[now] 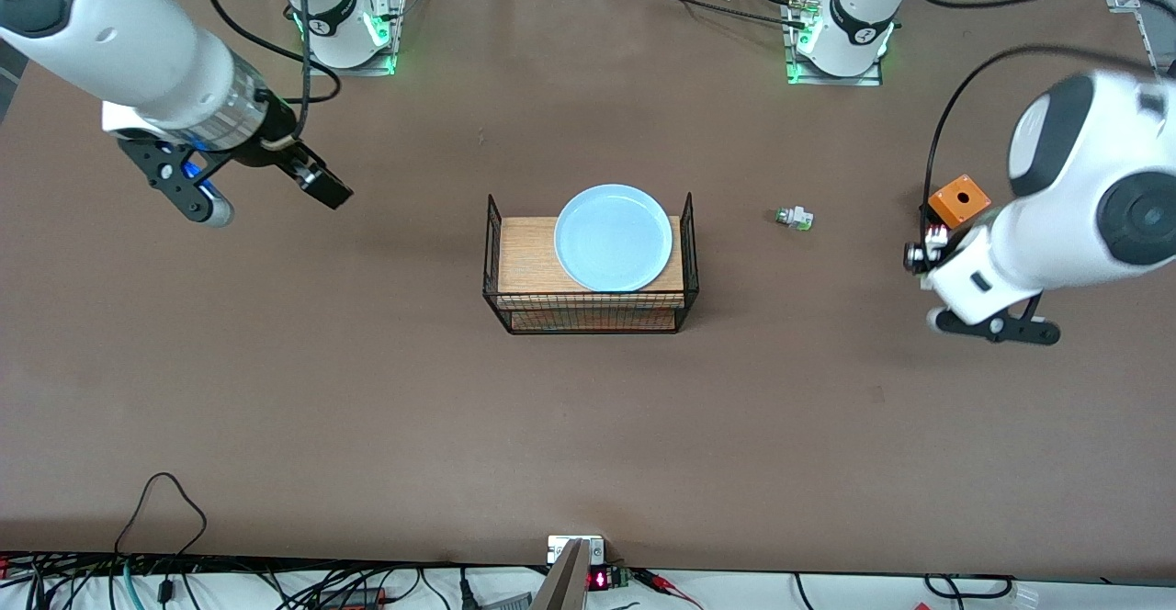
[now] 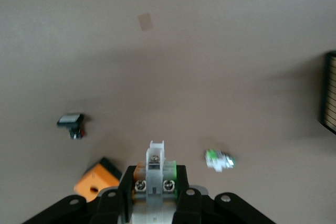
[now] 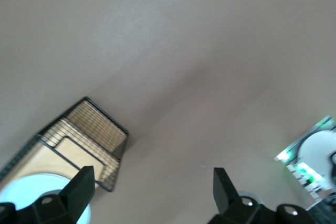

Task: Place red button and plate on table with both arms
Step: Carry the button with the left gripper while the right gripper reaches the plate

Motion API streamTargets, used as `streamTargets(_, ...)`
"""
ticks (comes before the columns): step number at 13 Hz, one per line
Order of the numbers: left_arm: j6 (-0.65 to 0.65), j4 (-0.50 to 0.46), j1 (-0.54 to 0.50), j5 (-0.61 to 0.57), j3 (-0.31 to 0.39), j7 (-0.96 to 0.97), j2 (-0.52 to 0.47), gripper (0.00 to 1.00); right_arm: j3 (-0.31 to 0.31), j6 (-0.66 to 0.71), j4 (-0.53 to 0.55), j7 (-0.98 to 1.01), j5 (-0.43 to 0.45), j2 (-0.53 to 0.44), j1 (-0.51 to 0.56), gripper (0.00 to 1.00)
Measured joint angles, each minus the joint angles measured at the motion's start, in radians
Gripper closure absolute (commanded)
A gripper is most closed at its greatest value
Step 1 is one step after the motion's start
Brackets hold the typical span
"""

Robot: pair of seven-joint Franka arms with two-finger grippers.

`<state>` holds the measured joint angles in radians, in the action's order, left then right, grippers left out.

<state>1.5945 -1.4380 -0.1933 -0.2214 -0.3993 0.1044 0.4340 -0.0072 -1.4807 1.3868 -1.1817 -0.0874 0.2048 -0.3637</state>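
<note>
- Brown tabletop [image 1: 367, 389] fills nearly the whole front view, with both arm bases along its top edge and a wire-framed wooden shelf [image 1: 590, 265] at its middle.
- On the shelf's top board lies the plate [image 1: 613, 237], flat and round, so no long axis governs the approach; only its rim matters.
- Right pincer [image 1: 266, 197] hangs over bare tabletop toward the right arm's end, fingers spread wide and empty; in its wrist view the shelf and a slice of the plate [image 3: 42, 195] sit just past one fingertip.
- Judging from that, the right arm is the one aimed at the plate, which lies sideways from it toward the centre.
- Left pincer [image 2: 155, 182] is closed on a small white switch, probably the red button [image 2: 156, 169], though its cap is hidden; it hovers over the left arm's end, near an orange box [image 1: 958, 200].
- A white piece with a green tip [image 1: 794, 218] rests on the tabletop between shelf and left pincer.
- A black button [image 2: 72, 124] lies close by.
</note>
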Motion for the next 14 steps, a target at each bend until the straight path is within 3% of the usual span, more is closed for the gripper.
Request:
streamTargets(4, 0.273, -0.151, -0.033, -0.022, 0.003, 0.002, 0.098, 0.78, 0.007, -0.021, -0.021, -0.22, -0.011, 0.026, -0.065, 0.0)
streamTargets(8, 0.365, -0.163, -0.044, -0.037, 0.006, 0.002, 0.182, 0.78, 0.01, -0.067, -0.029, -0.402, -0.01, 0.07, -0.192, 0.0)
streamTargets(14, 0.398, -0.169, -0.044, -0.094, 0.009, 0.009, 0.236, 0.78, 0.011, -0.164, -0.031, -0.675, -0.01, 0.13, -0.281, 0.0)
